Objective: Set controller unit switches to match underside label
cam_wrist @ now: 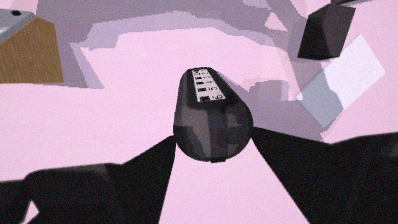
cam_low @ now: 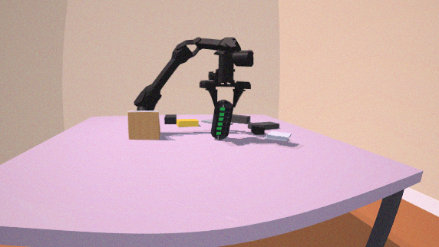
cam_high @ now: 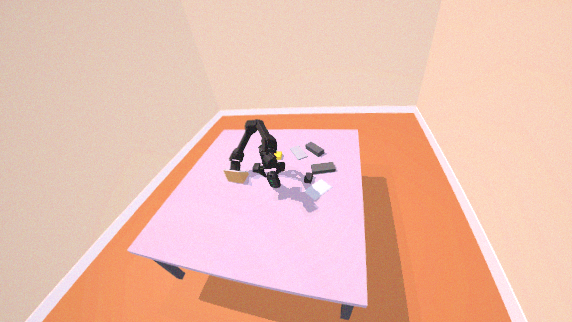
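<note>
The dark grey controller unit [cam_high: 273,180] [cam_low: 217,124] [cam_wrist: 212,125] stands on end, leaning, its lower end at or just above the bench. A column of green rocker faces shows toward the exterior camera; which ends are pressed is too small to tell. In the wrist view its white label [cam_wrist: 209,86] shows steeply foreshortened on the far side, with dark squares and print; I cannot read every square surely. My gripper [cam_low: 225,104] [cam_wrist: 213,135] points down and is shut on the unit's upper end, one finger on each side.
A wooden block [cam_high: 236,176] [cam_low: 143,126] [cam_wrist: 42,55] stands left. A small black block [cam_high: 308,177] [cam_wrist: 325,32] and a pale plate [cam_high: 319,189] [cam_low: 279,136] [cam_wrist: 357,70] lie right. Two dark grey bars [cam_high: 314,148] [cam_high: 323,167], another pale plate [cam_high: 299,152] and a yellow block [cam_high: 278,155] [cam_low: 187,123] lie behind.
</note>
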### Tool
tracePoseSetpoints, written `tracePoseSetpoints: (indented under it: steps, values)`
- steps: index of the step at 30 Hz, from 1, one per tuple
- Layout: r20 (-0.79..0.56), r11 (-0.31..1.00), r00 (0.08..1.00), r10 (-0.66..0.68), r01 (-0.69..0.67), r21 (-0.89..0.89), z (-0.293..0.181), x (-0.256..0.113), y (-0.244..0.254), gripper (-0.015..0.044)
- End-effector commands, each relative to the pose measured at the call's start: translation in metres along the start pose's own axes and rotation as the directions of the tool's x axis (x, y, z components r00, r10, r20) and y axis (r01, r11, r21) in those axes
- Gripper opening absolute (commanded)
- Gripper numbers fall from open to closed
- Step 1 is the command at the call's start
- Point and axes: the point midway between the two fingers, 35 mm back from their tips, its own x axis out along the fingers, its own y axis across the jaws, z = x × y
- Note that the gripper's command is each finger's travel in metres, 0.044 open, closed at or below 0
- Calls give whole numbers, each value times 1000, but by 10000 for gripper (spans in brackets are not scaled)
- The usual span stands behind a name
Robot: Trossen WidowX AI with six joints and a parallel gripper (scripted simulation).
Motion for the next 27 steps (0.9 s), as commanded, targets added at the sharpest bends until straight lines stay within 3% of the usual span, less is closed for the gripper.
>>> tracePoseSetpoints:
  steps: [1,27]
  values:
    - [-2,1000,1000,11,-11,6,-3,6,1,338]
    - [-28,1000,1000,10,-10,6,-22,12,2,338]
